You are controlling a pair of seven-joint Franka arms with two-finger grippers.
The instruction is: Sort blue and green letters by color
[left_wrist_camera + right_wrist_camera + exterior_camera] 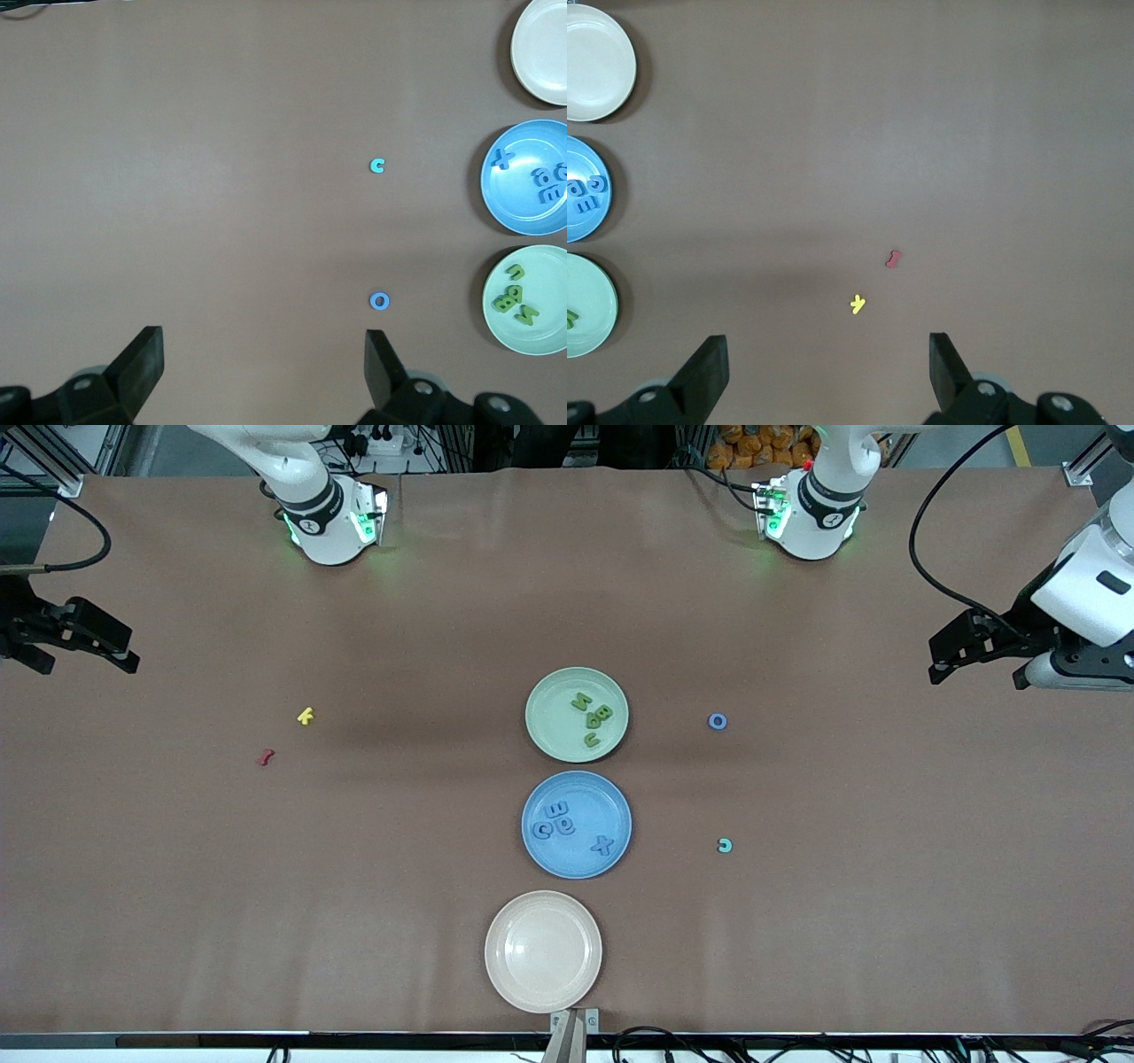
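Observation:
Four green letters lie in the pale green plate. Several blue letters lie in the blue plate. A loose blue letter o and a teal letter c lie on the table toward the left arm's end. My left gripper hangs open and empty, high over that end. My right gripper hangs open and empty, high over the right arm's end.
An empty cream plate sits nearest the front camera, in line with the two other plates. A yellow letter k and a dark red squiggly letter lie toward the right arm's end.

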